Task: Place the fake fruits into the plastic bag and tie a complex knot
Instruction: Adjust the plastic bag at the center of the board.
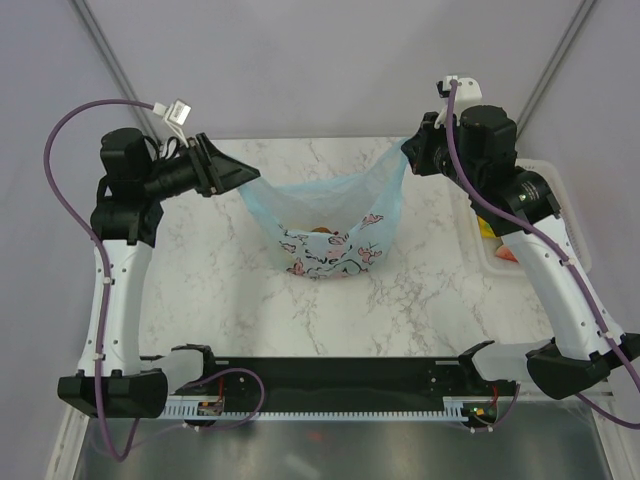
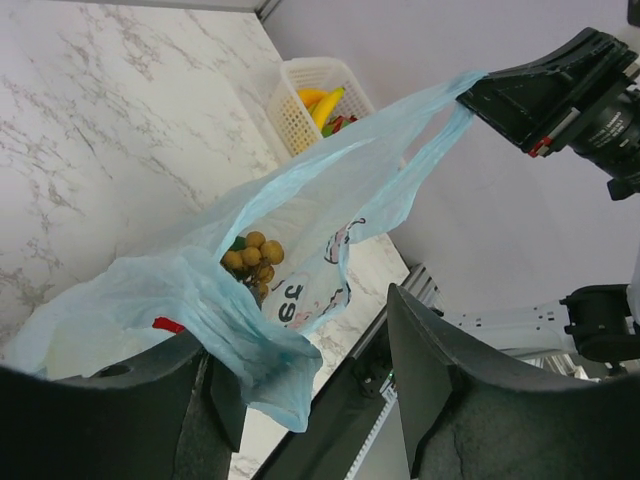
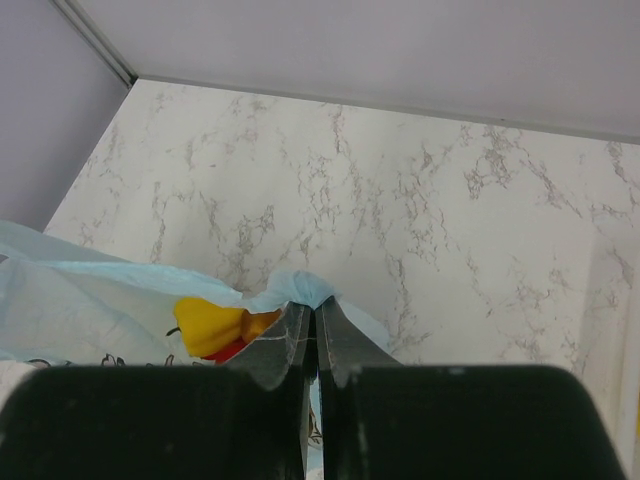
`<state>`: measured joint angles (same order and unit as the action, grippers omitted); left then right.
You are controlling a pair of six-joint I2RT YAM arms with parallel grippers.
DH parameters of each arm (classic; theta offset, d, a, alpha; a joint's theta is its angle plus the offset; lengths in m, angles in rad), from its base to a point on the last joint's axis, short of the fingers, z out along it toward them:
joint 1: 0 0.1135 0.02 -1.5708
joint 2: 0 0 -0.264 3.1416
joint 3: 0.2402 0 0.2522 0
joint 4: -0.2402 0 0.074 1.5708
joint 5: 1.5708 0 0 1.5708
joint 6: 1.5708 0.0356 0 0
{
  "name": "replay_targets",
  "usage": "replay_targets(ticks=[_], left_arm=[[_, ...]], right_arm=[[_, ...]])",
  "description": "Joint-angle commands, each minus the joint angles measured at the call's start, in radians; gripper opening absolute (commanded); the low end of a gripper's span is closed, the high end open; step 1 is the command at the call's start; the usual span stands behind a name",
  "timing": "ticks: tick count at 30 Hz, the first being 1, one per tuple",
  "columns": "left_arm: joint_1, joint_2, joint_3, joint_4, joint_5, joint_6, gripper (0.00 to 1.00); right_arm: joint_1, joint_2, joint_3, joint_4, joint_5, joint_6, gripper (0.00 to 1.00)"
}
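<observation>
Right now the plastic bag (image 1: 328, 215) hangs over the middle of the marble table (image 1: 200, 300), strung like a hammock between your two grippers. Its white doodle panel sags lowest, facing the arm bases. Whether its bottom touches the table you cannot tell from these views.

Some of the fake fruits sit inside. The left wrist view shows a tan round cluster (image 2: 252, 262) just inside the mouth. The right wrist view shows a yellow piece (image 3: 205, 322) with something red beneath it.

Your right gripper (image 3: 313, 318) is pinched tight on the bag's right handle. The blue film bunches between the fingertips, and the handle runs taut up to it.

Your left gripper (image 1: 242, 178) is at the bag's left end with its jaws spread wide. The left handle only drapes over one finger (image 2: 120, 420), and the other finger (image 2: 440, 400) stands clear of it.

Further out, at the right edge of the table, a white mesh basket (image 2: 285, 110) holds yellow bananas (image 2: 325, 100) and other bright pieces. It is partly hidden under your right arm in the top view.
</observation>
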<state>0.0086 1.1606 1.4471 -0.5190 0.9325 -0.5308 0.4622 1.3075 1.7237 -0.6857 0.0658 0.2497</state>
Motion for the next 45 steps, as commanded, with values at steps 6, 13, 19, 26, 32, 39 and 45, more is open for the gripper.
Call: replay_targets(ticks=[6, 13, 19, 26, 32, 39, 45], left_arm=[[-0.052, -0.03, -0.007, -0.082, -0.121, 0.115, 0.61], [-0.055, -0.042, 0.027, -0.194, -0.182, 0.175, 0.19], [-0.055, 0.022, 0.188, -0.338, -0.187, 0.216, 0.02], [-0.055, 0.112, 0.393, -0.351, -0.074, 0.137, 0.02], [-0.055, 0.151, 0.449, -0.349, -0.023, 0.115, 0.02], [-0.088, 0.152, 0.339, -0.345, -0.047, 0.16, 0.03], [-0.116, 0.14, 0.294, -0.345, -0.073, 0.183, 0.03]], right_arm=[[0.0, -0.027, -0.007, 0.054, 0.0, 0.01, 0.09], [-0.002, -0.031, -0.01, 0.052, 0.02, 0.01, 0.02], [-0.002, -0.036, 0.052, 0.017, 0.069, 0.008, 0.0], [-0.002, -0.033, 0.198, -0.021, 0.147, -0.018, 0.0], [-0.003, -0.034, 0.126, -0.025, 0.163, -0.023, 0.0], [-0.002, -0.054, 0.056, -0.023, 0.154, -0.018, 0.0], [-0.002, -0.079, -0.018, -0.021, 0.069, -0.038, 0.22]])
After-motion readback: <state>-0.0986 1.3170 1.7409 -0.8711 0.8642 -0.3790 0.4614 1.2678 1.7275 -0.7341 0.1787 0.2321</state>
